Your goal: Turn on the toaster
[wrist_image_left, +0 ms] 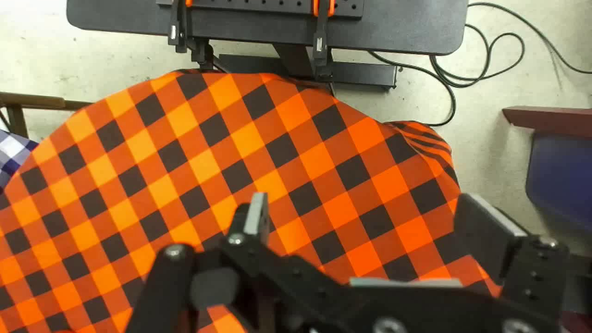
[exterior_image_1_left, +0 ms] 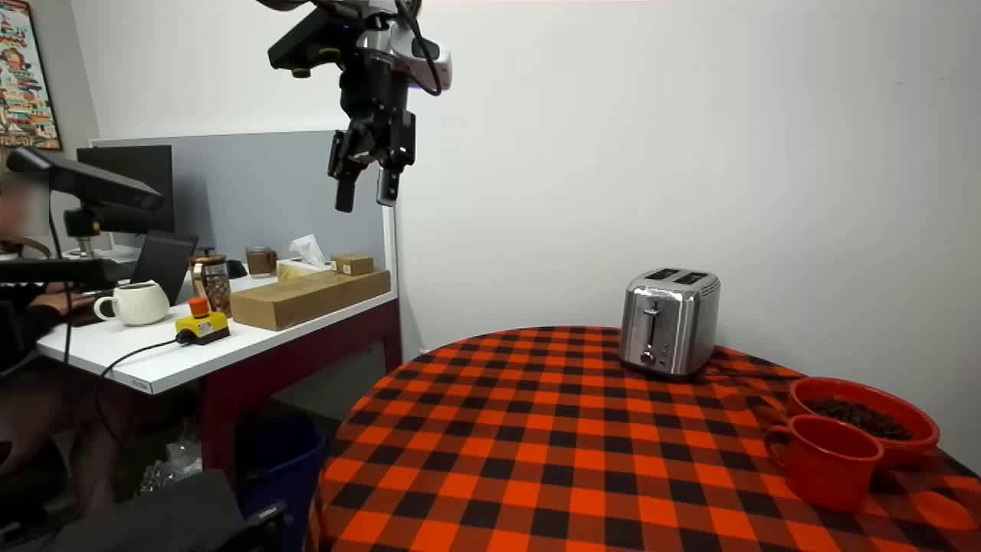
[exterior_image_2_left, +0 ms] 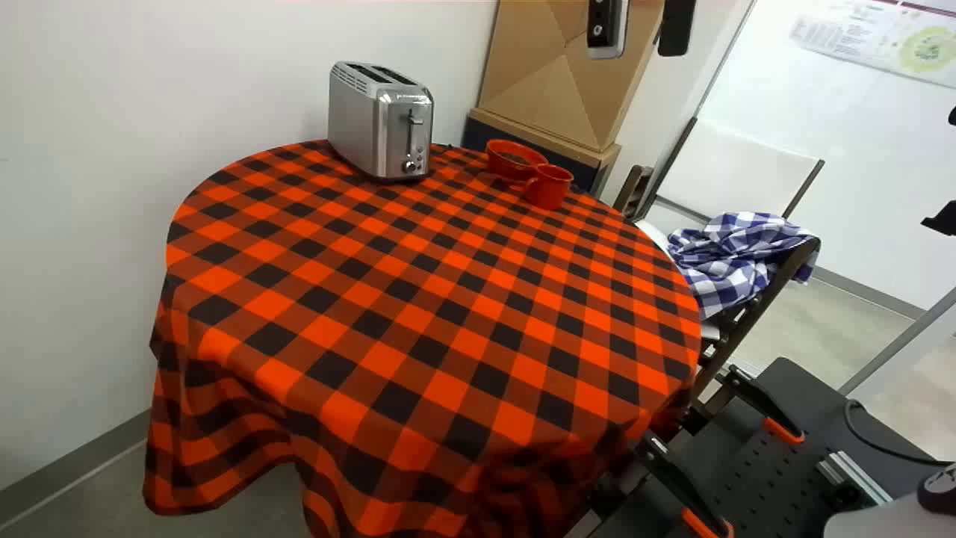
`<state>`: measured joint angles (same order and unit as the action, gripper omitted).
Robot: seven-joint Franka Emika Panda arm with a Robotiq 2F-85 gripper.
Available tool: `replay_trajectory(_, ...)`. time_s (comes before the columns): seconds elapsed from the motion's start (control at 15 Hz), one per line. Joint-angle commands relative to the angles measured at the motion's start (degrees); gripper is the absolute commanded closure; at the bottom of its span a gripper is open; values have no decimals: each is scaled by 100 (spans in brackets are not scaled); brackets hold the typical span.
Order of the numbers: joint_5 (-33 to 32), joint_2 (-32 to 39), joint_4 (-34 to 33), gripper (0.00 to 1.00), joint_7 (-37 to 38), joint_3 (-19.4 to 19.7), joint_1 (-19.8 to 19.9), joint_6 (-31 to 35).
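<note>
The shiny silver toaster (exterior_image_1_left: pixel 668 322) stands upright on the red and black checked tablecloth close to the wall; it also shows in an exterior view (exterior_image_2_left: pixel 381 123). Two dark slots are on its top and look empty. Its front has a lever (exterior_image_1_left: pixel 651 311) near the top of a vertical track, and a round knob (exterior_image_1_left: pixel 647 357) below. My gripper (exterior_image_1_left: pixel 366 198) is open and empty, high in the air and well apart from the toaster; its fingers also show in an exterior view (exterior_image_2_left: pixel 641 33). In the wrist view, the spread fingers (wrist_image_left: pixel 370 222) are above the tablecloth; the toaster is out of view.
A red mug (exterior_image_1_left: pixel 831 464) and a red bowl (exterior_image_1_left: pixel 862 414) with dark contents stand near the toaster. A dark cord (exterior_image_1_left: pixel 751 373) lies beside it. A white desk (exterior_image_1_left: pixel 176 360) holds cardboard boxes and a yellow emergency-stop box (exterior_image_1_left: pixel 203 326). A chair with a blue checked cloth (exterior_image_2_left: pixel 736 258) stands beside the table.
</note>
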<state>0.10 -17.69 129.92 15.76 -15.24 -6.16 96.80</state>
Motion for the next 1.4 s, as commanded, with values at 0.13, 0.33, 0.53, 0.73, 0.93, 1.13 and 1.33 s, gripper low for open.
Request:
replay_trajectory(0.13, -148, 24, -26, 0, -11, 150, -41, 2)
replay_trajectory(0.33, -416, 89, -63, 0, -221, 403, 106, 164)
replay_trajectory(0.53, -844, 307, -161, 0, -490, 744, 325, 581)
replay_trajectory(0.73, -1229, 744, -362, 0, -718, 1064, 569, 1264)
replay_trajectory(0.93, -1408, 1377, -753, 0, -822, 1311, 752, 1952)
replay_trajectory(1.13, -1530, 2065, -1344, 0, -796, 1440, 808, 2350)
replay_trajectory(1.33, -1543, 2768, -2071, 0, -835, 1544, 787, 2518)
